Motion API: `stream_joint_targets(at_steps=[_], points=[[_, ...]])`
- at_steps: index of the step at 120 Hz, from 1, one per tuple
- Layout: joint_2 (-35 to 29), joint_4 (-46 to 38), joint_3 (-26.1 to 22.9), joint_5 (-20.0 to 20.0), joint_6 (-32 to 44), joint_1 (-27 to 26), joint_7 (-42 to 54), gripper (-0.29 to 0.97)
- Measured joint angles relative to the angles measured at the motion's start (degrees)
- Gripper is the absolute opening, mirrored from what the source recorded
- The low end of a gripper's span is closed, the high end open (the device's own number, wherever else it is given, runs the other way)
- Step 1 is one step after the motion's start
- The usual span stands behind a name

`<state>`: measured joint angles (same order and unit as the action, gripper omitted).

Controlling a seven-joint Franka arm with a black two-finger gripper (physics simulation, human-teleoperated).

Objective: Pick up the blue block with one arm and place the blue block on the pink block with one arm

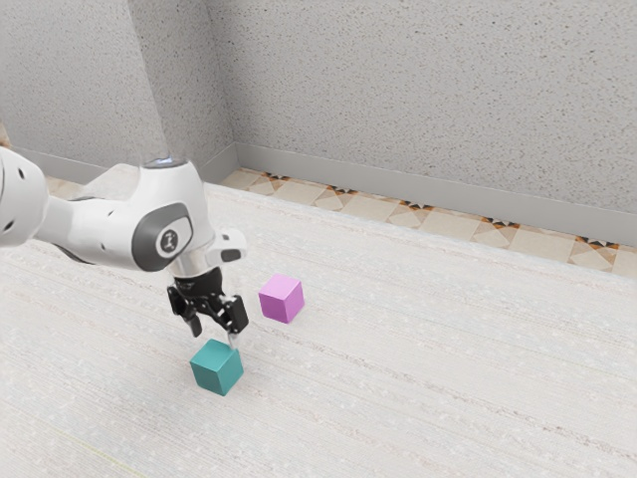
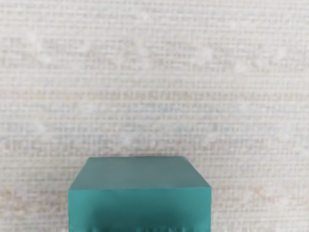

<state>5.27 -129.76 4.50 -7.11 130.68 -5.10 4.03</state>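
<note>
the white arm [image 1: 109, 231] comes in from the exterior view's left and bends down over the pale table [image 1: 448, 378], its black gripper [image 1: 217, 329] pointing downward just above the blue block [image 1: 217, 366], which looks more teal than blue. the fingers stand spread apart with nothing pinched between them, their tips close over the block's top face. the blue block sits flat on the table, and in the wrist view it lies right under the hand [image 2: 140, 195], upright with its top face showing. the pink block [image 1: 282, 298] rests on the table near it, toward the exterior view's right and farther back, apart from both block and gripper
</note>
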Motion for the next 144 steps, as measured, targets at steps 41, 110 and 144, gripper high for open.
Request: stream_joint_targets(at_steps=[41,110,144], points=[[-0.8,-2.8,-0.5,0.0,0.3,-0.3,0.5,0.61],[3.4,-3.1,-0.5,-1.6,1.0,-0.4,1.4,0.64],[4.0,-3.0,-0.4,-2.4,2.5,-0.1,1.8,0.51]])
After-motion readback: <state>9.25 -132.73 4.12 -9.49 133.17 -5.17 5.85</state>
